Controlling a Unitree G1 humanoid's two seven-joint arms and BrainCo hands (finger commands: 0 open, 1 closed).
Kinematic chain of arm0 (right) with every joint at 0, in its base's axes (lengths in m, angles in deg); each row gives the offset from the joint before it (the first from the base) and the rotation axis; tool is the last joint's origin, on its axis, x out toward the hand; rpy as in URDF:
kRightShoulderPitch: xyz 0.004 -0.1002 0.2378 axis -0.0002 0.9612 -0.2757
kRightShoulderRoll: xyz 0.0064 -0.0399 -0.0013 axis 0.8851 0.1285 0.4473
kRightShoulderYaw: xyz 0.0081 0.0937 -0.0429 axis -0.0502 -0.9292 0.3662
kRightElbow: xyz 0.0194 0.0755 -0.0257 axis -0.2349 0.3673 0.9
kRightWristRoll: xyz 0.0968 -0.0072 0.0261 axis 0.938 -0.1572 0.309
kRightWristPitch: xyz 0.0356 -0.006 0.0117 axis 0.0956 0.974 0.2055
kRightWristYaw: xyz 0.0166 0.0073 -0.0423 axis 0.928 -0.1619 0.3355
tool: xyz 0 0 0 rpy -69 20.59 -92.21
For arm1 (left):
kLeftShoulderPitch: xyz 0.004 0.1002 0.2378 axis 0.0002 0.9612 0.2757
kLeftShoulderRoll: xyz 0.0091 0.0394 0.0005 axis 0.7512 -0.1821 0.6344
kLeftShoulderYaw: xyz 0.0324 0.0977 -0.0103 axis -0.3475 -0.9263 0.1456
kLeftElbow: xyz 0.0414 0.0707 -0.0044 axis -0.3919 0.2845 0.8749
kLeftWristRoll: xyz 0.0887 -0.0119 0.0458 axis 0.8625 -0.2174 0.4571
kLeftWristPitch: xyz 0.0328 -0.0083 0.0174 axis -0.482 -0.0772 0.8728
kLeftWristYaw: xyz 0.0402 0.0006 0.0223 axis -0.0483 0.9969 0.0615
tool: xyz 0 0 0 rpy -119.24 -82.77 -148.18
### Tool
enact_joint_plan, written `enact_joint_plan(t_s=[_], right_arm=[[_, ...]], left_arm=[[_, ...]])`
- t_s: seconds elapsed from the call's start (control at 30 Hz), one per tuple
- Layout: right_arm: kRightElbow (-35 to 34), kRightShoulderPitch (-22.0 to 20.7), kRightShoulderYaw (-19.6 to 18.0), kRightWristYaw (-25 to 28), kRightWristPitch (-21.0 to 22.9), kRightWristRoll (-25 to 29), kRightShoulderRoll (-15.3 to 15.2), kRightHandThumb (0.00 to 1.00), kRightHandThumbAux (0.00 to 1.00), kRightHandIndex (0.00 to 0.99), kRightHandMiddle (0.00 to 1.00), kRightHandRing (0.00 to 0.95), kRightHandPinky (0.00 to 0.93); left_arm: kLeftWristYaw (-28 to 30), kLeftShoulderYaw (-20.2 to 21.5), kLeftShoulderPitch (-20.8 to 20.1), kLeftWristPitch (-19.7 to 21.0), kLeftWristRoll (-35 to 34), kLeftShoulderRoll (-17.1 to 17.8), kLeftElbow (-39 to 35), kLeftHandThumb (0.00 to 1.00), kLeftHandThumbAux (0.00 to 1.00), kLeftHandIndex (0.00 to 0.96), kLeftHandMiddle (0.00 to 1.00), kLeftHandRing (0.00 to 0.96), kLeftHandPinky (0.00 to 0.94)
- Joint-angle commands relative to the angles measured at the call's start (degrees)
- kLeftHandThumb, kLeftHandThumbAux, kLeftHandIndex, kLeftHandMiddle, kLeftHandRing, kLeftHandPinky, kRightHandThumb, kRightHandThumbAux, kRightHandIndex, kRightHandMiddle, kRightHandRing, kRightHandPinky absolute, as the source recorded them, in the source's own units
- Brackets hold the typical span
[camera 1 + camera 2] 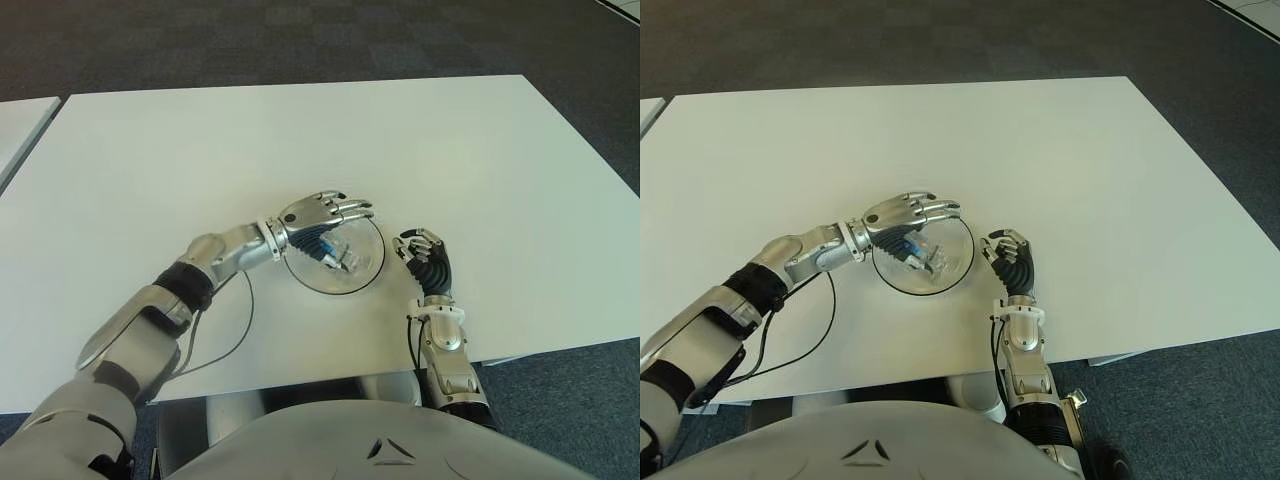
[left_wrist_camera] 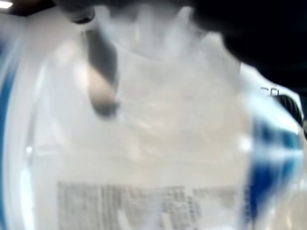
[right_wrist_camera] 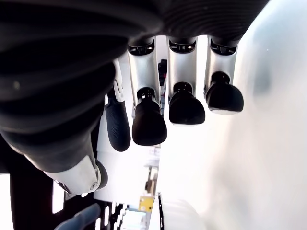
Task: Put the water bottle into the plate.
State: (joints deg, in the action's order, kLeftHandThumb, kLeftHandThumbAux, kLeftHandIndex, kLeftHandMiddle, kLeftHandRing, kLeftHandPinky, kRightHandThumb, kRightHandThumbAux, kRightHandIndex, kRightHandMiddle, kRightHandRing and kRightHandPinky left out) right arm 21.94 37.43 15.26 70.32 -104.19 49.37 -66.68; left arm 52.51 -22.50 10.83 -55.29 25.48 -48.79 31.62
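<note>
A clear round plate with a dark rim lies on the white table, near its front edge. My left hand reaches over the plate, its fingers open and its palm just above a small clear water bottle with a blue label. The bottle sits low inside the plate's rim; whether it touches the plate I cannot tell. Up close, the water bottle fills the left wrist view, with one fingertip against it. My right hand shows just right of the plate, fingers curled and holding nothing.
A thin black cable loops from my left forearm across the table front. A second white table's edge shows at far left. Dark carpet surrounds the table.
</note>
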Motion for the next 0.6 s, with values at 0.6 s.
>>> enact_joint_plan(t_s=[0.6], right_arm=[[0.7, -0.1, 0.2, -0.2, 1.7, -0.7, -0.2, 0.707, 0.727, 0.437, 0.843, 0.854, 0.859]], left_arm=[[4.7, 7.2, 4.5, -0.5, -9.7, -1.2, -4.2, 0.119, 0.29, 0.0, 0.0, 0.0, 0.0]])
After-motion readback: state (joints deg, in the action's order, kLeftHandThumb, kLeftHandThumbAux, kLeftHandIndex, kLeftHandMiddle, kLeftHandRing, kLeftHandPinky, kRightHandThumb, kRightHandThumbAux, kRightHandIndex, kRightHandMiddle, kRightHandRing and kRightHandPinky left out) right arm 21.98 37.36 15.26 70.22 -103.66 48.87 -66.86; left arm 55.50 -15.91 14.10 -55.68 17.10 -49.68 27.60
